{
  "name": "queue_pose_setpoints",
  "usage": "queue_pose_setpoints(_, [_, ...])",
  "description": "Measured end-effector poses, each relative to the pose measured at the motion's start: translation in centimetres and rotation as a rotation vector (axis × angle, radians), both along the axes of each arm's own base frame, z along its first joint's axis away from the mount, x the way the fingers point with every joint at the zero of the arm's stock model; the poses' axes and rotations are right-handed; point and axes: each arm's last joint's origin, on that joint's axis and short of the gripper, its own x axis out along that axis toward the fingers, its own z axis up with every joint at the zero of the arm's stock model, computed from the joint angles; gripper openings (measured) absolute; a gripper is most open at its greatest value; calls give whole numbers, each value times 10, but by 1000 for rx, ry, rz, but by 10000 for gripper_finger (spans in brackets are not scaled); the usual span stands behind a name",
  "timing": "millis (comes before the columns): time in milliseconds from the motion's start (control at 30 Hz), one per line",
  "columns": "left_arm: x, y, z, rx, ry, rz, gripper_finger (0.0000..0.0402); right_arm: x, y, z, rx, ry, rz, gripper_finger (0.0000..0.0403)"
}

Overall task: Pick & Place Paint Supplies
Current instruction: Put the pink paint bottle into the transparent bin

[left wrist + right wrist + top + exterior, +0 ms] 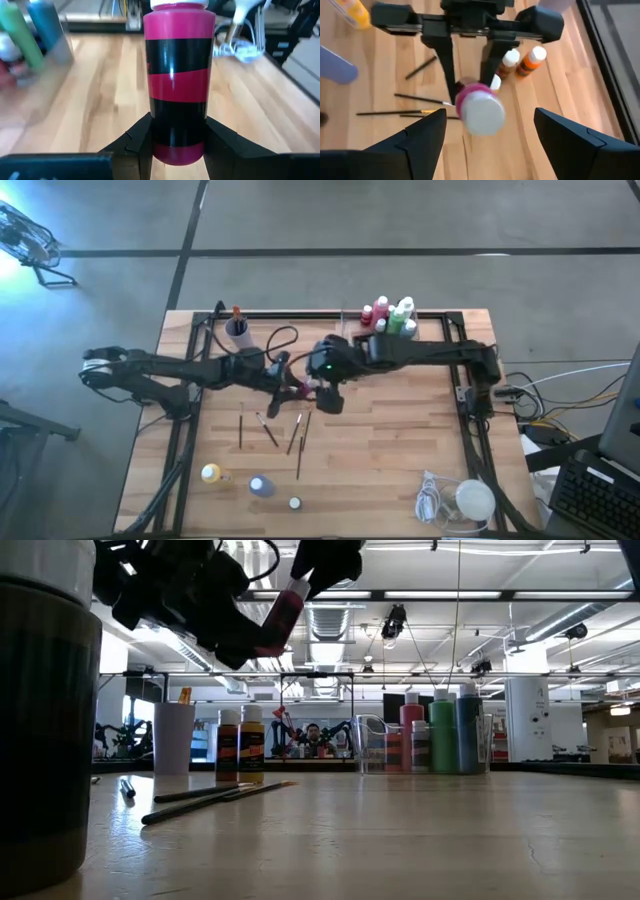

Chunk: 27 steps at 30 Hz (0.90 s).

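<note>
- The wooden tabletop [400, 440] carried everything, with a dark frame along its edges.
- The left arm reached in from the left side to the middle of the tabletop. The left gripper [177, 145] was clamped on the lower body of a pink bottle [179, 80] with black bands and a pale cap, held up in the air above the tabletop.
- The right arm reached from the right side to the same spot. The right gripper [487, 135] stood wide, its 2 fingers [425, 137] apart on either side of the pink bottle's cap and not touching it.
- A clear tray [375, 320] at the far edge held a cluster of upright bottles [392, 315] in pink, green and white; the low view showed pink, green and blue ones there.
- A cup [237, 330] stood at the far left, with something red-tipped sticking out of it.
- A white round lump with a coiled cord [465, 500] lay at the near right corner.
- 3 bottles lay or stood along the near edge: a yellow bottle [211, 473], a purple bottle [260, 486] and a small white-capped one [295, 503].
- 2 small bottles with orange-and-dark labels [240, 745] stood upright beside the cup in the low view.
- Several thin dark paintbrushes [270, 430] lay scattered flat on the tabletop below the 2 grippers, well apart from the tray.
</note>
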Motion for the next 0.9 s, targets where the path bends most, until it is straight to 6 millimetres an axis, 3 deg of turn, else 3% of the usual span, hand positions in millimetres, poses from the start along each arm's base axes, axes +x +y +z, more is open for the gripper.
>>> queue_pose_setpoints(233, [-1,-2,-8,-39,122,-46,133,13,8,-12,8,84,23,306])
queue_pose_setpoints(467, [2,-3,-16,-75,228,-92,133,15,9,-27,48,135,45,288])
queue_pose_setpoints(900, [29,-8,-11,21,300,-120,133,14,11,-32,98,166,64,262])
